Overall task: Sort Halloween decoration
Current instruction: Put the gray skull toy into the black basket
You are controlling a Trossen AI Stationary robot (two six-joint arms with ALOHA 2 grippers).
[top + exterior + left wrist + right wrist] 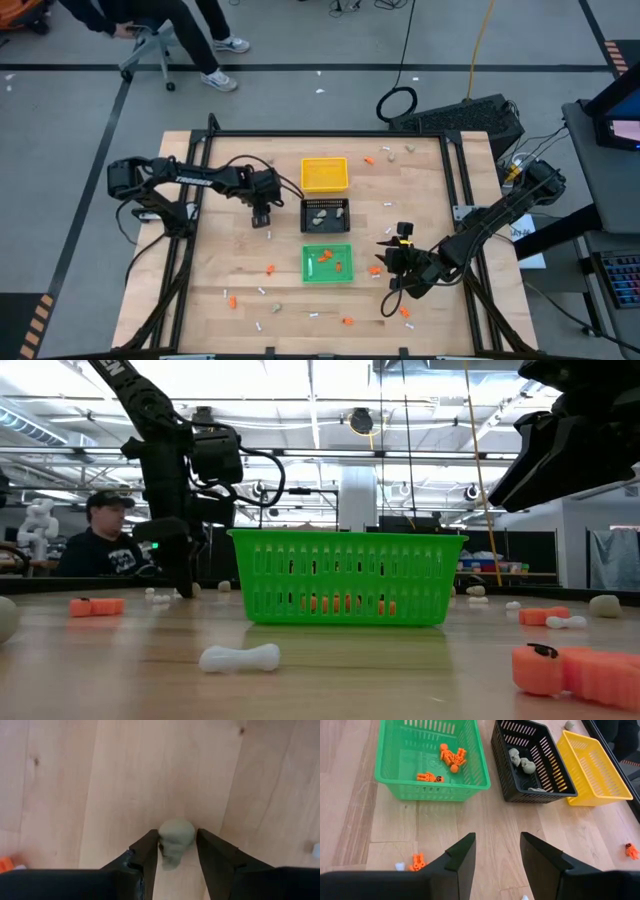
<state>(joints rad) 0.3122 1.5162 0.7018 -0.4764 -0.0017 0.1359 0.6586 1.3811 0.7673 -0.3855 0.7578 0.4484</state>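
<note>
Just left of the black tray (325, 215), on bare wood, my left gripper (177, 851) has its fingers still part open around a beige-grey skull (177, 840), one finger beside each flank, the piece still resting on the table (230, 260). I judge the pick is at the point of closing the fingers. To do it well I would close and then go straight up, since the skull is rounded and the fingers sit low on its sides, so a sideways drag could roll it out. Once clear of the wood, it wants carrying over the black tray's near wall and releasing above the skulls (521, 761) already lying there.

My right gripper (497, 851) hangs empty with its fingers apart near the green tray (328, 263), which holds orange figures (451, 756); the yellow tray (324, 173) looks empty. Other orange bits (270, 269) and white bones (239, 657) lie scattered on the near half of the table.

There is open wood between the left gripper and the black tray, so the path is short and unobstructed. The tray wall is the one edge to clear, and the right arm is well apart.
</note>
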